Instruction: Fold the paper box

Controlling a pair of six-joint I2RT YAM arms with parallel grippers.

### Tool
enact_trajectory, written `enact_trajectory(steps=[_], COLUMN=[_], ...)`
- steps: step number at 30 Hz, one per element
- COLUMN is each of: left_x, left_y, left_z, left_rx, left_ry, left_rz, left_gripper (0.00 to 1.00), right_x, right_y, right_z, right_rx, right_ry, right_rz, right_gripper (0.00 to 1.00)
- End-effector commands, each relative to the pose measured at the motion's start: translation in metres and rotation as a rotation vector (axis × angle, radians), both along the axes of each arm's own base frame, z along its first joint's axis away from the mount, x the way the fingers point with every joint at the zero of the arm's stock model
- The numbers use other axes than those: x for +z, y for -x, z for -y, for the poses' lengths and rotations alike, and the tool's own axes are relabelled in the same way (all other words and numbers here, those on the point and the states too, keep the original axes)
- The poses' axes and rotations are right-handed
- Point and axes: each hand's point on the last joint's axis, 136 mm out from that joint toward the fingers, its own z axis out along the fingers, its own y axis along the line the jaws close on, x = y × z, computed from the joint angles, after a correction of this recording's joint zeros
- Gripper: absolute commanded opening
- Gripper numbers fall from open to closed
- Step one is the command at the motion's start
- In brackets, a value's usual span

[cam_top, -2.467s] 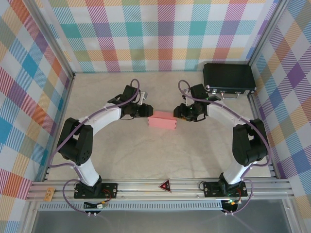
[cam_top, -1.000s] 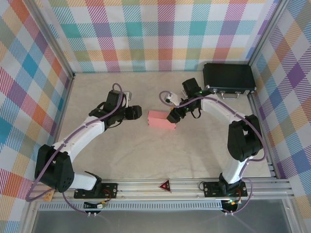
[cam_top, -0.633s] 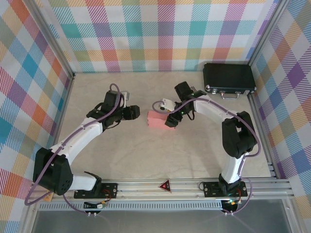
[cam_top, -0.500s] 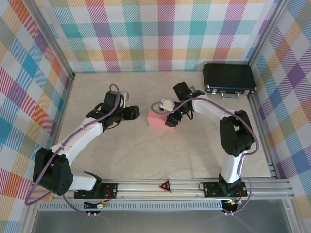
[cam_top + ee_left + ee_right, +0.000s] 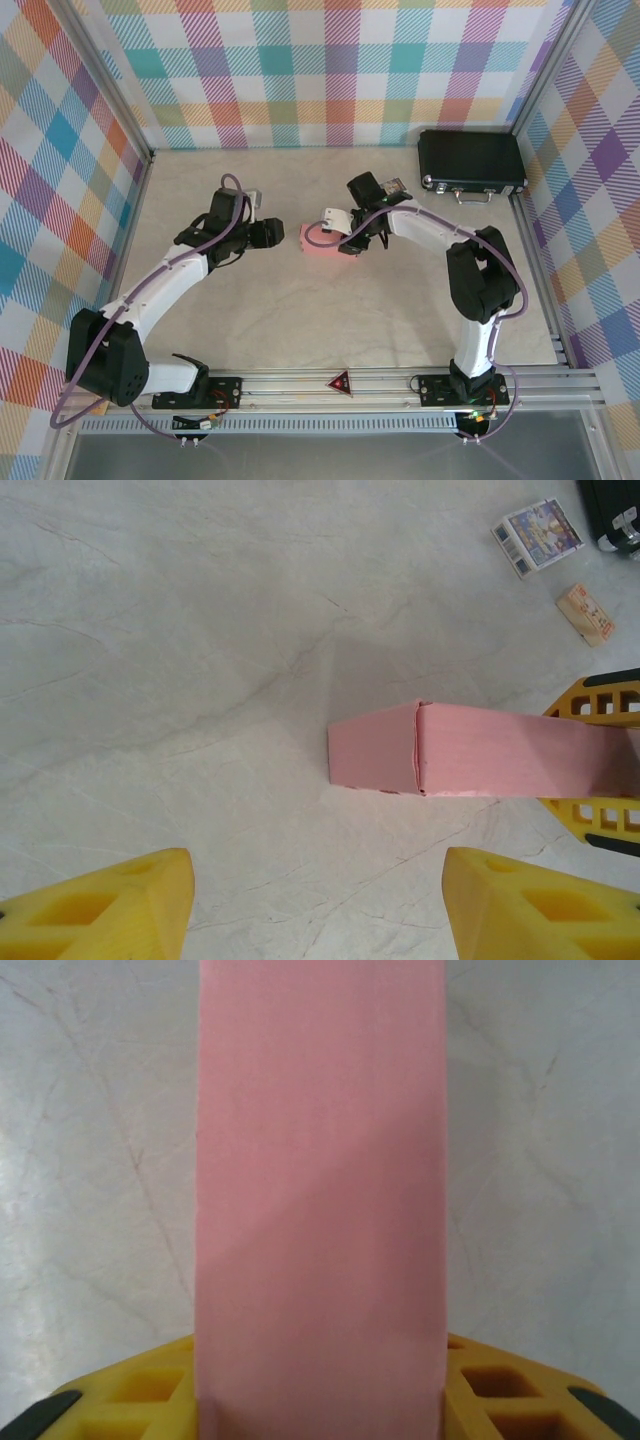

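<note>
- The paper box point(image 5: 322, 240) lies on its side near the middle of the table point(image 5: 300, 330), between the two arms.
- It is seen as a closed, long rectangular shape, not a flat sheet; the body is judged to be already folded.
- In the left wrist view, a seam point(image 5: 418, 752) runs across the end facing the left arm, where a flap meets the body. It looks slightly raised, so it may not be fully tucked.
- The opposite end is covered by the right arm, so its state cannot be told.
- What is left appears to be only the pressing home of the end flaps.
- The right fingers point(image 5: 170, 1352) are set on either side of the box's end. They appear closed against its two long sides, though how firmly cannot be told.
- The left fingers point(image 5: 110, 905) are held wide open, near the box's other end, with nothing between them and no contact.
- A black case point(image 5: 471, 163) stands well apart in the far right corner.
- A small printed card point(image 5: 537, 535) and a tan tag point(image 5: 587, 615) lie on the table near it.
</note>
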Motion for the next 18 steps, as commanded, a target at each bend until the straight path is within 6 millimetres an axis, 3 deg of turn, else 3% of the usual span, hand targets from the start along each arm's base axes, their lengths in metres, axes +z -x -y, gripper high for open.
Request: enact_trajectory(steps=[1,8,18], left_x=[0.001,0.002,-0.003], left_y=[0.004,0.005,0.005], left_z=[-0.011,-0.018,-0.022], left_rx=[0.019,0.042,0.062], left_ry=[-0.023,-0.033,-0.036], left_rz=[0.009,0.018,0.009], left_gripper=[0.66,0.66,0.66], right_x=[0.003,-0.008,-0.036], right_y=[-0.015,-0.032,-0.009], right_z=[0.003,0.002,0.002], right_rx=[-0.007,0.003,0.072], right_ry=[0.047,0.138,0.193], right_rz=[0.165,0.462,0.553], right_gripper=[0.38,0.39,0.48])
